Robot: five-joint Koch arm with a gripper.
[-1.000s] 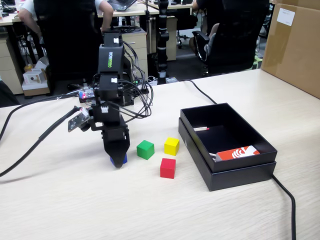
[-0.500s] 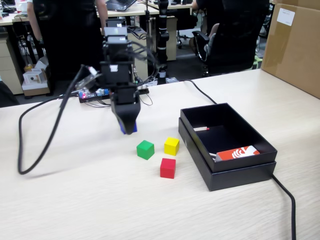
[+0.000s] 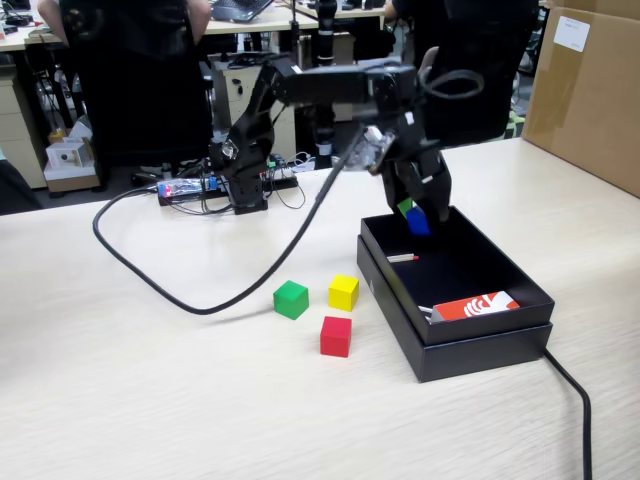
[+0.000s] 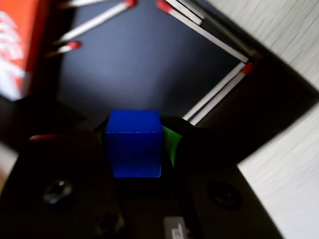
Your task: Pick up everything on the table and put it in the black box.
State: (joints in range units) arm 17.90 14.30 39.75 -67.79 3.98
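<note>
Claw (image 3: pixel 420 218) clamped on small plain blue cube (image 4: pixel 133 143), held in air above far-left corner of shallow matte black cardboard box (image 3: pixel 480 350). 3 cubes on pale beige wood-grain table (image 3: pixel 150 400) left of box: green (image 3: pixel 291 299), yellow (image 3: pixel 343 292), red (image 3: pixel 336 336). Red-and-white flat card (image 3: pixel 478 305) inside box, near corner.

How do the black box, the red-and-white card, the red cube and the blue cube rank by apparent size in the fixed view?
Largest to smallest:
1. black box
2. red-and-white card
3. red cube
4. blue cube, held in the gripper and partly hidden; it is farther from the camera, so its smaller look may be mere distance.
</note>
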